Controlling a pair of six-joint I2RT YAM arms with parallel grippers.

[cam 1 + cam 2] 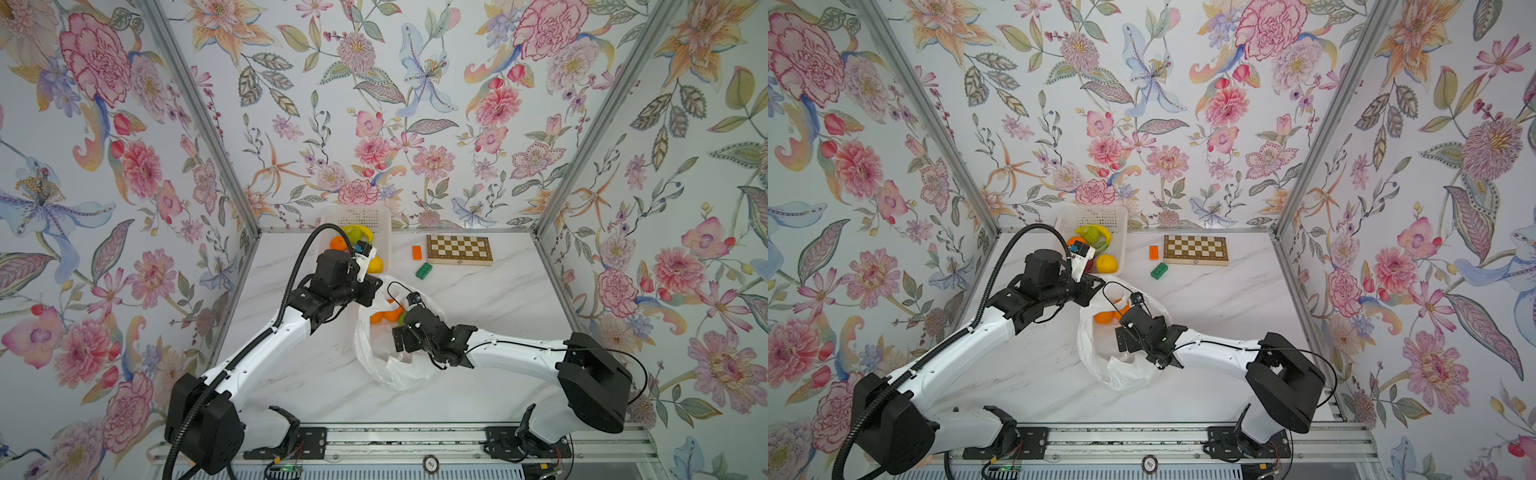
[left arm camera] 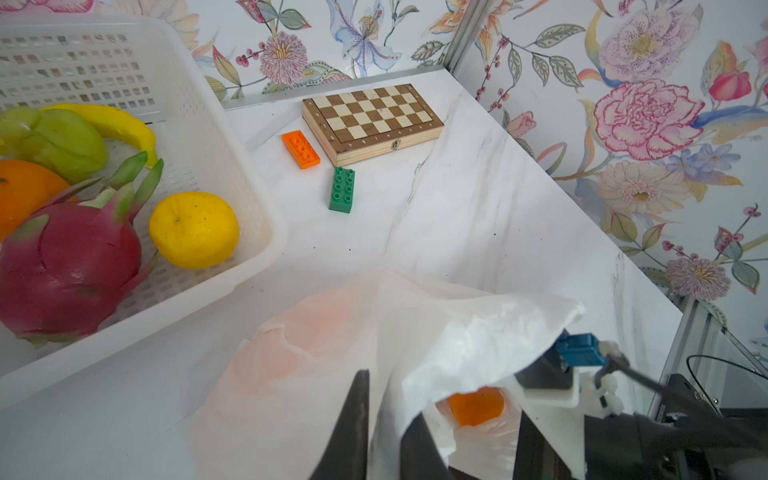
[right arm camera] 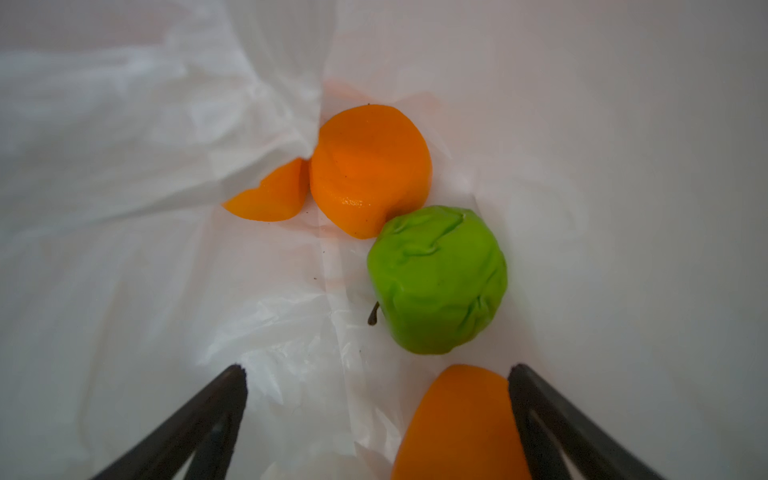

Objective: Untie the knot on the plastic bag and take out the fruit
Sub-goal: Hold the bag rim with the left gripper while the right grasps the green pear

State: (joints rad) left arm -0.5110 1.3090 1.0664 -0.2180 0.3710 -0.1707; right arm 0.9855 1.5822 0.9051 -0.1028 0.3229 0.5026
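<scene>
Left end effector (image 2: 387, 399) pinches plastic bag (image 2: 457, 324).

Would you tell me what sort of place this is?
Most likely a robot test booth, not a home: two arms mounted on a metal rail, floral panels in aluminium framing, and props such as a chessboard and the plastic bag on a marble-look tabletop.

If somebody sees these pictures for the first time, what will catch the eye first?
The loud flowered wallpaper on the walls comes first. Next, both arms meet at the white plastic bag mid-table: the left gripper pinches its rim, while the open right gripper reaches inside toward oranges and a green fruit. The magenta dragon fruit glows in the white basket at the back.
</scene>
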